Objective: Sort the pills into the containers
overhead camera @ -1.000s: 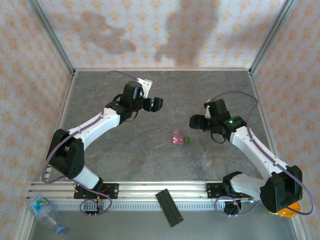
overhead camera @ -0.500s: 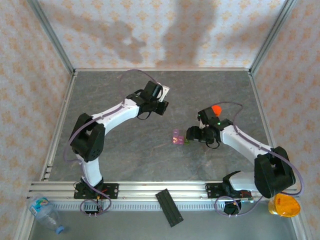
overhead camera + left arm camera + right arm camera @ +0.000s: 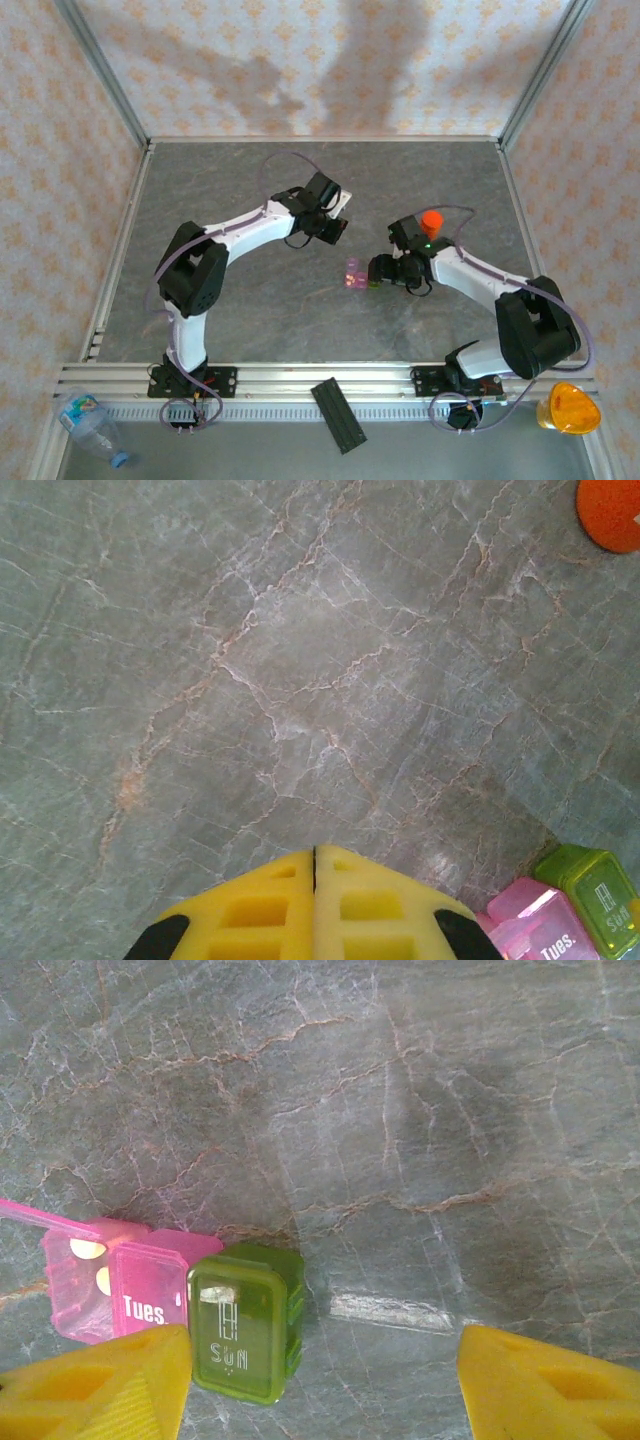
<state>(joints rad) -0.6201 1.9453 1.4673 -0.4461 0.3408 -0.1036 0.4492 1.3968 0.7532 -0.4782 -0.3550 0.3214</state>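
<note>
Tabletop [image 3: 250, 300]: grey veined stone, boxed in by patterned panels.
Containers [image 3: 357, 275]: joined pair near mid-tabletop, between the two arms. The pink box [image 3: 110, 1295] is marked "Tues." and the green box [image 3: 245, 1325] "SUN"; they touch side by side.
Pills [image 3: 85, 1249]: two pale rounds show inside the pink box.
Handling: probably very light, stiff, smooth plastic that will skid if nudged. The thin lids look like the weak part. Best taken low across the narrow outer walls with a gentle squeeze.
Right tool [image 3: 320, 1390]: fingers apart and clamped on nothing, with one finger just beside the green box.
Left tool [image 3: 315, 900]: fingers pressed together, empty, near the pair on its far side.
Bottle [image 3: 431, 219]: orange, standing beside the right arm, apart from the boxes.
</note>
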